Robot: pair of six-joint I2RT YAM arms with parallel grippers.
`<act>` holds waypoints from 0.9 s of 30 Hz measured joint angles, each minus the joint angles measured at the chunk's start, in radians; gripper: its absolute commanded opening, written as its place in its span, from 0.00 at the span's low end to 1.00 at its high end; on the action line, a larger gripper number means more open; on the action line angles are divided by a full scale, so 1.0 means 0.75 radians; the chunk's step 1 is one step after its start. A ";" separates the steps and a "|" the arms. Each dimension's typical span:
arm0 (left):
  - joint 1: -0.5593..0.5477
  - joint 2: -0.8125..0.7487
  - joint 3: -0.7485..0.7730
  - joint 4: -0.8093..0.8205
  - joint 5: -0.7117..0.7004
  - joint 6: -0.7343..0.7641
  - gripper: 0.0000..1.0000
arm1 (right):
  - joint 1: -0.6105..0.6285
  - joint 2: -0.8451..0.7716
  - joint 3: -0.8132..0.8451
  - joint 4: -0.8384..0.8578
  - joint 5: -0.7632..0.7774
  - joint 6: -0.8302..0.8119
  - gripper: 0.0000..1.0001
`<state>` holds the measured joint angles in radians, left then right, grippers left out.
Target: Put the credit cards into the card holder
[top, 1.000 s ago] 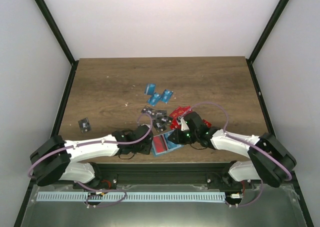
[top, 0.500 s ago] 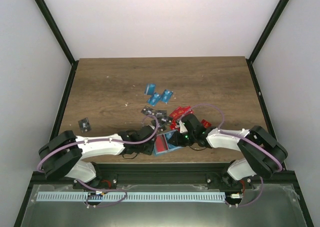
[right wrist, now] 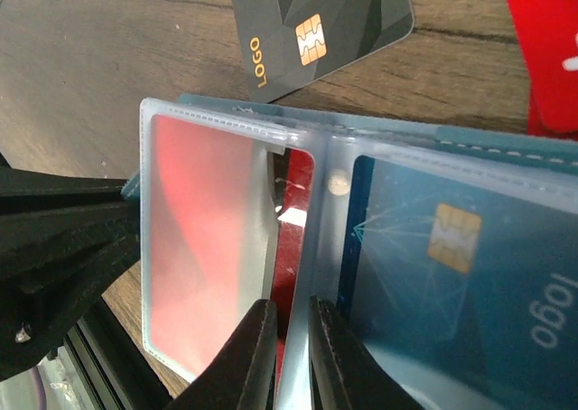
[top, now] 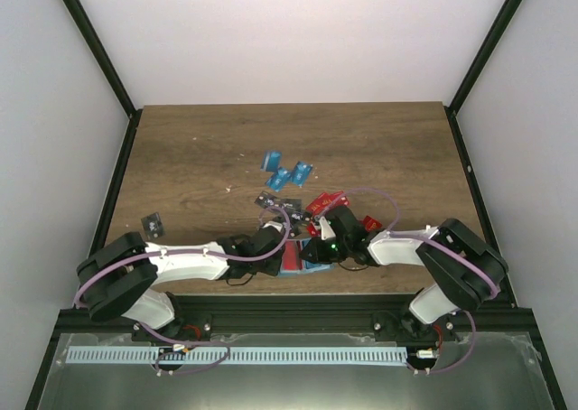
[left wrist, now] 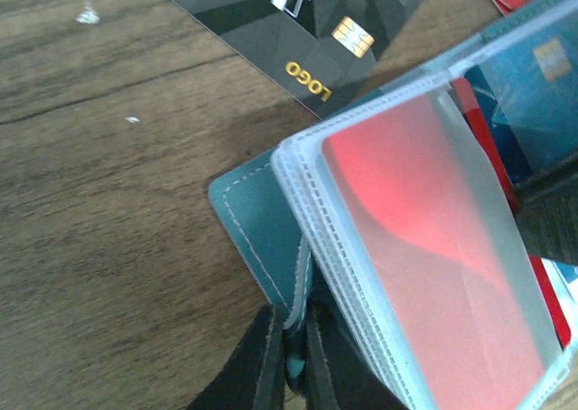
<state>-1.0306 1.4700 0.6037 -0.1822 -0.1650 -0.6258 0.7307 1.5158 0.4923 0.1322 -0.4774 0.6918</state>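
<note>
The teal card holder (top: 294,260) lies open near the table's front edge, between both grippers. My left gripper (left wrist: 291,360) is shut on the edge of its teal cover (left wrist: 257,220). One clear sleeve holds a red card (left wrist: 424,238). My right gripper (right wrist: 291,347) is shut on the edge of a clear sleeve, between the red card's sleeve (right wrist: 203,238) and a sleeve with a blue card (right wrist: 452,265). Loose credit cards lie behind the holder: black ones (top: 275,202), red ones (top: 325,202) and blue ones (top: 287,171).
A single black card (top: 152,222) lies apart at the left. A black card with a gold chip (right wrist: 316,26) lies just beyond the holder, a red card (right wrist: 542,49) to its right. The table's front edge runs just in front of the holder.
My left gripper has moved right to the holder and closed on its teal cover. The right gripper has shifted slightly down and stays pinched on the sleeve.
</note>
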 measured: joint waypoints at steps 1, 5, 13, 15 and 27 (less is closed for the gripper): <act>-0.002 -0.001 -0.002 0.003 -0.019 -0.021 0.05 | 0.000 0.002 0.000 0.002 -0.002 0.000 0.13; 0.008 -0.034 -0.038 0.004 -0.079 -0.144 0.24 | 0.001 0.015 0.000 0.024 -0.008 0.000 0.13; 0.082 -0.223 -0.202 0.013 -0.155 -0.383 0.45 | 0.005 0.035 0.004 0.047 -0.018 0.001 0.13; 0.083 -0.247 -0.220 0.019 -0.155 -0.387 0.48 | 0.005 0.035 0.006 0.045 -0.019 0.001 0.13; 0.084 -0.268 -0.232 0.059 -0.064 -0.281 0.47 | 0.005 -0.036 0.051 -0.150 -0.004 -0.005 0.13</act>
<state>-0.9672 1.2694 0.4294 -0.1379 -0.2127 -0.8364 0.7345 1.4891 0.5308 0.0196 -0.4805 0.6880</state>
